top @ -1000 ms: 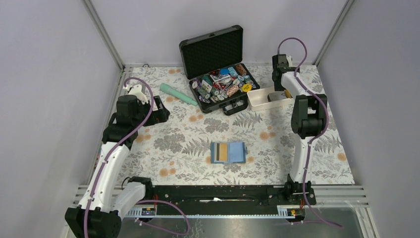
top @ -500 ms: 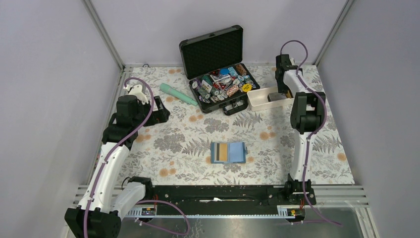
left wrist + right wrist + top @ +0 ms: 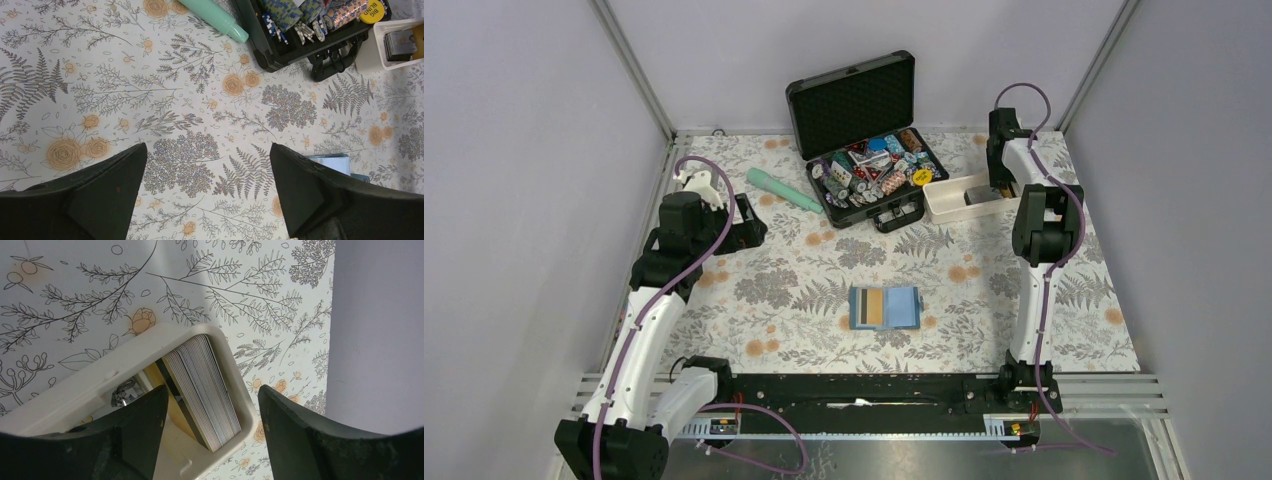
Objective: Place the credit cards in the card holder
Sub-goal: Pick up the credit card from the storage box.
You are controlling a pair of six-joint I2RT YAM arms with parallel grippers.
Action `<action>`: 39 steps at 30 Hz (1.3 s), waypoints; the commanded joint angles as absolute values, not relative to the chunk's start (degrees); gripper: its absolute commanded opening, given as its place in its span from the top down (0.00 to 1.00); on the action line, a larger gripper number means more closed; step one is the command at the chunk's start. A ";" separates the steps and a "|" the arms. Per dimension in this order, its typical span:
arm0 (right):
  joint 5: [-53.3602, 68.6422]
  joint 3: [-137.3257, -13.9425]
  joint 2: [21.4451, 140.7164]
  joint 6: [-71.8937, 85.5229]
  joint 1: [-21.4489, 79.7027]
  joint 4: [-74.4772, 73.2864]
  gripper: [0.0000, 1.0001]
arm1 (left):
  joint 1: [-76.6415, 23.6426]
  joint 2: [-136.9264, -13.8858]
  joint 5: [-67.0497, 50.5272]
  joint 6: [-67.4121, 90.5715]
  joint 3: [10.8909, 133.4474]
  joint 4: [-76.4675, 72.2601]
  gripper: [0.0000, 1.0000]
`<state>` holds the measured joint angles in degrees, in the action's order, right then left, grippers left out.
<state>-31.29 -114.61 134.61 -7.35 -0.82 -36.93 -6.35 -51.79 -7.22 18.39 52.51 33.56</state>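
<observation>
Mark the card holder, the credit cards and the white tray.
card holder (image 3: 904,308): top view, blue inside panel.
credit cards (image 3: 205,392): right wrist view, stacked edges.
white tray (image 3: 90,390): right wrist view, rim.

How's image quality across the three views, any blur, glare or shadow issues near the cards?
Top external: even soft light, no glare, card holder sharp; white tray small, partly behind the right arm. Left wrist: tablecloth crisp, left gripper a dark silhouette. Right wrist: edges of the credit cards sharp, tray interior shadowed under the right gripper.
</observation>
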 commanded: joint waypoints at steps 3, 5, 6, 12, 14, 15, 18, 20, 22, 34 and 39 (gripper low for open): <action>-30.80 -117.27 134.77 -8.33 -1.58 -39.36 0.34 | -6.50 -50.36 -6.76 17.58 52.92 32.08 0.01; -30.72 -117.25 134.25 -8.12 -1.59 -39.43 0.39 | -6.50 -50.32 -6.78 17.58 52.91 32.03 0.01; -30.42 -117.32 133.86 -7.95 -1.59 -39.47 0.41 | -6.50 -50.28 -6.88 17.58 52.91 31.99 0.01; -29.61 -117.89 131.84 -7.49 -1.58 -40.03 0.46 | -6.59 -50.10 -7.22 17.67 52.82 31.90 0.01; -29.16 -118.40 131.68 -7.40 -1.58 -40.31 0.48 | -6.67 -50.10 -7.42 17.74 52.74 31.84 0.01; -29.10 -118.58 131.65 -7.41 -1.63 -40.45 0.51 | -6.68 -50.04 -7.44 17.75 52.73 31.82 0.01; -29.09 -119.13 131.90 -7.35 -1.58 -41.05 0.56 | -6.72 -49.98 -7.46 17.75 52.73 31.83 0.01; -29.09 -119.30 131.84 -7.18 -1.58 -41.47 0.58 | -6.77 -49.86 -7.49 17.75 52.66 31.86 0.01; -28.63 -119.22 131.44 -7.05 -1.58 -41.57 0.59 | -6.77 -49.86 -7.50 17.75 52.65 31.82 0.01; -25.45 -120.16 129.70 -6.37 -1.50 -43.26 0.67 | -6.94 -49.67 -7.92 17.75 52.45 31.56 0.01; -24.32 -120.51 129.03 -6.33 -1.49 -43.42 0.74 | -6.94 -49.59 -8.11 17.77 52.35 31.55 0.01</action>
